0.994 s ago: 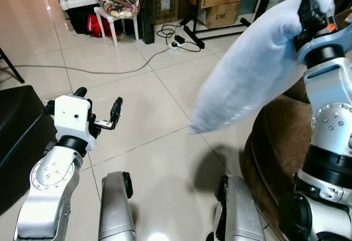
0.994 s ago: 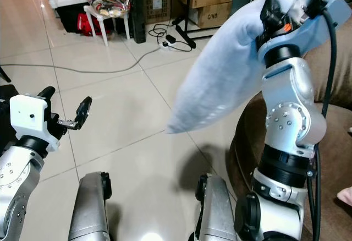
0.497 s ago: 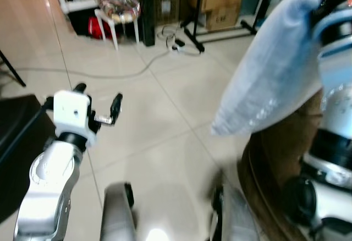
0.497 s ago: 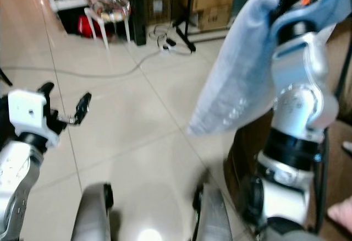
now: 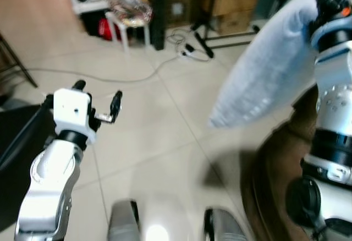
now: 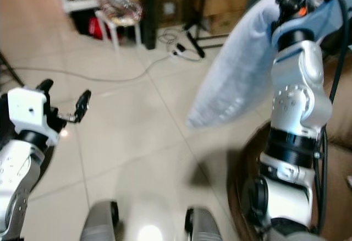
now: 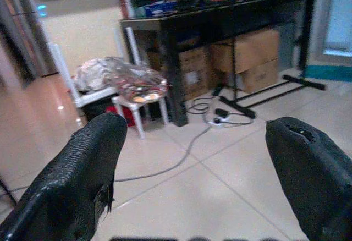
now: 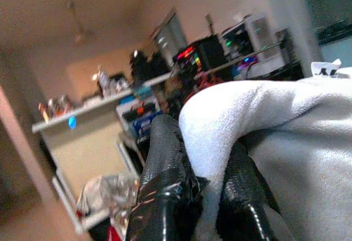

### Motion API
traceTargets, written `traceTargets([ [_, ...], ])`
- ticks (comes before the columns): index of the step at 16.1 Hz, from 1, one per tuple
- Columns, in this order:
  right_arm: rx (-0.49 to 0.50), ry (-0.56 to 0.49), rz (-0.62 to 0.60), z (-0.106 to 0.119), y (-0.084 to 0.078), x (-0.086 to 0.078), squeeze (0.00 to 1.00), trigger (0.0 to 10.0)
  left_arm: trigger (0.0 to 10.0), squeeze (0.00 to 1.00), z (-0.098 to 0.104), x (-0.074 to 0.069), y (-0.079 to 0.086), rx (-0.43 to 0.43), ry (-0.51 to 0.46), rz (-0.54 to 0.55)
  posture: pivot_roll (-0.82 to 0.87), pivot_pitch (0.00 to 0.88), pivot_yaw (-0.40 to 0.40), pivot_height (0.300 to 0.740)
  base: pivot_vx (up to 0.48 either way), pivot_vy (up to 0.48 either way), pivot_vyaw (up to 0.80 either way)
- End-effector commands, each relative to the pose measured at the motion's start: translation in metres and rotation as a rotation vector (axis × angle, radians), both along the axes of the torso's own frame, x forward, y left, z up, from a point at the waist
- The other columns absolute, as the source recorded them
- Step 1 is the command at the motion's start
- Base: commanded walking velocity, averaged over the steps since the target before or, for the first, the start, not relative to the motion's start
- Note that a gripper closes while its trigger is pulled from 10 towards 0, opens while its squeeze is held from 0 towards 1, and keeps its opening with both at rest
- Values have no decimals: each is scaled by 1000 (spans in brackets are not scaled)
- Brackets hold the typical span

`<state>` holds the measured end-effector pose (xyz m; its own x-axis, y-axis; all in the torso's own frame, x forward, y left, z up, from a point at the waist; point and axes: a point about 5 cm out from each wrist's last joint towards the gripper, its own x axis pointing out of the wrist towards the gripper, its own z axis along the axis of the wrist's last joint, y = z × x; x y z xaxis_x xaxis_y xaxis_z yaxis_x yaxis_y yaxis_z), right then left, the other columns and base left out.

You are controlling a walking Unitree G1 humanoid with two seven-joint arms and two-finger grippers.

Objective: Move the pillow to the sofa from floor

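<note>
Okay, I had the right gripper (image 8: 209,197) clamped on a pinched fold at the top corner of the pillow (image 5: 269,76), held high. The pillow hung clear off the floor, long axis slanting down and away from the gripper toward my left, its low corner out over the tiles just beside the sofa (image 5: 286,158). The sofa's brown edge sat directly below the right arm, so from where the pillow hung the sofa lay down and to the right. Judged the next move as a swing further right over the sofa before letting go; dropping from there risked the low corner landing back on the floor. The left gripper (image 7: 198,158) was raised well left of the sofa, fingers spread wide, holding nothing, too far off to help. Head views were blurred.
</note>
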<state>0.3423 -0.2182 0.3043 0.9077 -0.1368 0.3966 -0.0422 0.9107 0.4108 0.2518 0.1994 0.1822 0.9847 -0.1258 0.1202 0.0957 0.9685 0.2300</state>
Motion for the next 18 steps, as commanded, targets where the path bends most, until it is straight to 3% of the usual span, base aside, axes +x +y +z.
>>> traceTargets([
  [1,-61,-41,1,6,5,-5,0,10000,10000,506,-2,-1,0,28,9,4,9,0,-84,681,0,0,0],
  [5,-36,40,10,-22,20,-4,0,10000,10000,502,-5,-1,-2,39,19,-3,3,0,-80,711,0,0,0],
  [8,-77,101,32,-41,32,-8,0,10000,10000,498,-8,-1,-5,49,28,-3,2,0,-82,740,0,0,0],
  [14,-115,230,23,-84,36,-20,0,10000,10000,455,-21,-5,-5,100,76,-5,-1,0,-81,740,0,0,0],
  [18,-129,365,69,-126,47,-35,0,10000,10000,404,-30,-7,-7,119,116,11,-8,0,-81,740,0,0,0],
])
